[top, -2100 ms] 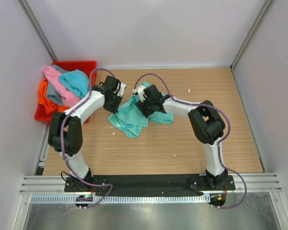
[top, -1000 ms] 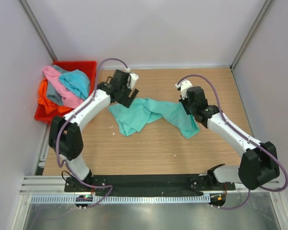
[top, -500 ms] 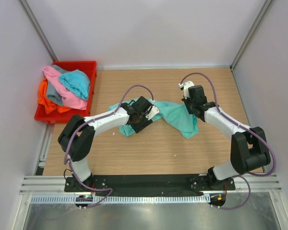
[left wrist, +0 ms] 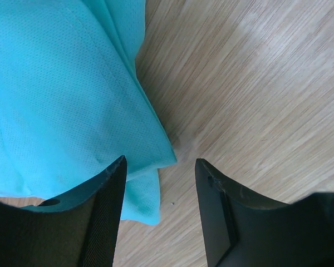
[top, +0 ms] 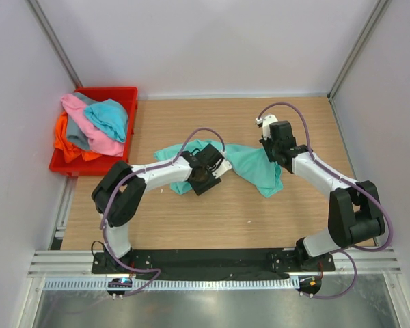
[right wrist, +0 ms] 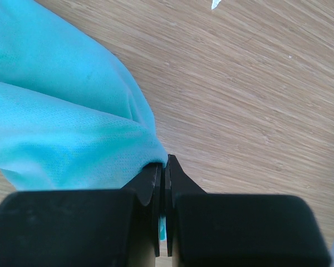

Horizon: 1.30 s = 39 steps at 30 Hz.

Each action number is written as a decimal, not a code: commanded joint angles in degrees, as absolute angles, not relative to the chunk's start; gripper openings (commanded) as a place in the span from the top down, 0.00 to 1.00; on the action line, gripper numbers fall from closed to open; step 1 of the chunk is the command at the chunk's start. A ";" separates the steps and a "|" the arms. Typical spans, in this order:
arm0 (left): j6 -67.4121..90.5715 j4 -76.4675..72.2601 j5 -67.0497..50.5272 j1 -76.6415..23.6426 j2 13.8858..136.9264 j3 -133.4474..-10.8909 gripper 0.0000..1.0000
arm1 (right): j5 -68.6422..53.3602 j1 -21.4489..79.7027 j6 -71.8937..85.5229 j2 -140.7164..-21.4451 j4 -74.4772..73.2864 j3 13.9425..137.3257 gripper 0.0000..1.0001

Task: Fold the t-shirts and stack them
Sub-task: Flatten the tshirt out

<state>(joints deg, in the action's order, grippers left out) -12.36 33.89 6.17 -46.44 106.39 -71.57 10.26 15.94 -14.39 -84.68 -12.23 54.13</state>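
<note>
Mint green cloth t-shirt (top: 254,167) lies rumpled mid-table, between the left gripper (top: 205,172) and the right gripper (top: 273,152). A pile of pink, turquoise, orange and grey t-shirts (top: 96,126) fills the red plastic bin (top: 119,92) at far left.

Left wrist view: jaws parted over the shirt's corner, nothing held.

Right wrist view: jaws pinched tight on 1 fold of it.

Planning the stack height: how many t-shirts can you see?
5. The mint green t-shirt lies on the table; pink, turquoise, orange and grey are piled in the red bin. More could hide beneath.
</note>
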 commanded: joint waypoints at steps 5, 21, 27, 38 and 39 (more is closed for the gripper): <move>-11.51 33.40 5.19 -46.58 109.07 -74.00 0.50 | 9.84 15.47 -13.54 -83.85 -10.02 55.63 0.99; -14.49 32.70 14.13 -46.41 98.63 -73.83 1.00 | 11.86 13.89 -13.45 -86.21 -10.37 56.25 0.99; -18.28 28.31 18.98 -42.72 95.54 -72.95 1.00 | 15.19 13.18 -13.18 -90.51 -10.55 57.83 0.98; -19.25 24.52 18.98 -34.28 100.02 -75.49 1.00 | 29.34 13.01 -13.97 -87.30 -7.84 58.28 0.54; -18.99 24.52 18.98 -34.10 100.11 -75.67 1.00 | 29.70 13.09 -14.24 -84.84 -7.30 57.58 0.47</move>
